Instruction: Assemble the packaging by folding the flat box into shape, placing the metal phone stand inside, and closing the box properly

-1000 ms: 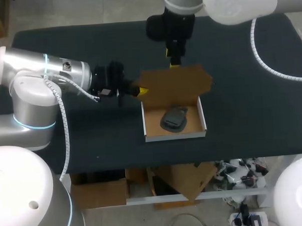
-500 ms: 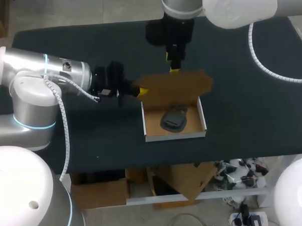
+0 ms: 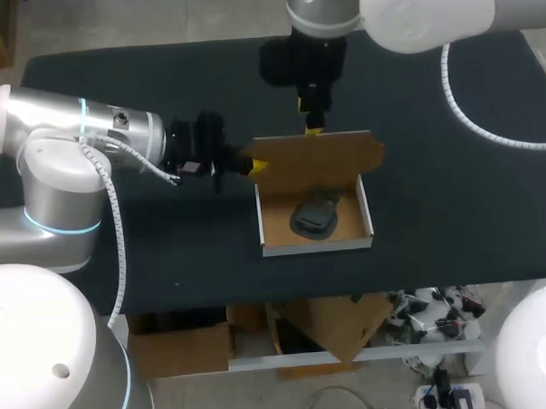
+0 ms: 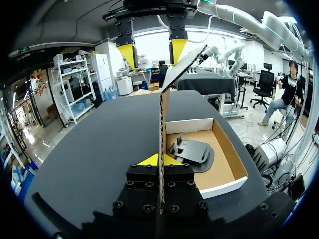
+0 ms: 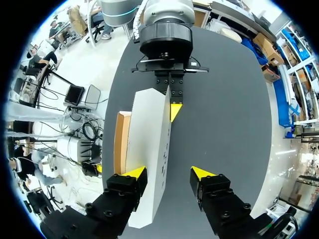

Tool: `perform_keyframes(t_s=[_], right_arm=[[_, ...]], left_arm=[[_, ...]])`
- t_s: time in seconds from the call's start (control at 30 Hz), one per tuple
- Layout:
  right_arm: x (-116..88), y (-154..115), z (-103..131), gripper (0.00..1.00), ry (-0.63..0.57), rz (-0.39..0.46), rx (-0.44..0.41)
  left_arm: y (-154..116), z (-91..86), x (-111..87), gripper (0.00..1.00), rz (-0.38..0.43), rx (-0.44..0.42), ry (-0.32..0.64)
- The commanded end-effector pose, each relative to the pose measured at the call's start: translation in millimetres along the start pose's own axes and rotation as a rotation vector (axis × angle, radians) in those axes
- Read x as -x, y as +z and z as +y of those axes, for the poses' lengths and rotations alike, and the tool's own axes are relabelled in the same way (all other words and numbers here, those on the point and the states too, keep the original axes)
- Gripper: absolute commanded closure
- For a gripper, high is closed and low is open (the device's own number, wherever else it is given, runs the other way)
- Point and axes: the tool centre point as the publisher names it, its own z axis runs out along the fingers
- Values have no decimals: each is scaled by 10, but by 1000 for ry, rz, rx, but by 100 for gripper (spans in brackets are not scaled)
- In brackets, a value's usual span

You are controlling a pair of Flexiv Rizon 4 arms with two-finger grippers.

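Nearest the camera sits the folded box (image 3: 316, 246), its tray open on the dark surface (image 3: 454, 206), with the phone stand (image 3: 313, 214) lying flat inside, roughly centred and below the walls. So the step in hand looks like closing. Behind the stand, the lid (image 3: 316, 154) rises from the tray's back wall, close to upright. The left hand (image 3: 256, 165) is clamped on the lid's side edge, with the cardboard running between its yellow tips in the left wrist view. Farther back, the right hand (image 3: 312, 121) hangs over the lid's top edge with its fingers apart. In the right wrist view the lid's pale outer face lies against one finger (image 5: 134, 172) while the other stands clear. To close it well, the right hand should press on that outer face near the free edge and sweep it forward and down along the hinge's arc, not straight down, which would likely buckle the card. The left hand should follow that arc or let go early, or the lid may twist. The box is probably light and could slide toward the front, so go slowly. Steer the lid's end flap inside the front wall before the final press.
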Motion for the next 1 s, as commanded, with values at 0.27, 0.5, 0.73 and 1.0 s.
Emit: perform_keyframes(t_s=[0.27,0.5,0.73,1.0], right_arm=[[-64,39,27,42,5,6,-15],[-79,80,24,46,11,11,-22],[-112,80,30,44,15,9,-26],[-147,86,30,44,19,10,-30]], left_arm=[[8,11,0,100,-4,-1,0],[8,11,0,100,-4,-1,0],[8,11,0,100,-4,-1,0],[8,11,0,100,-4,-1,0]])
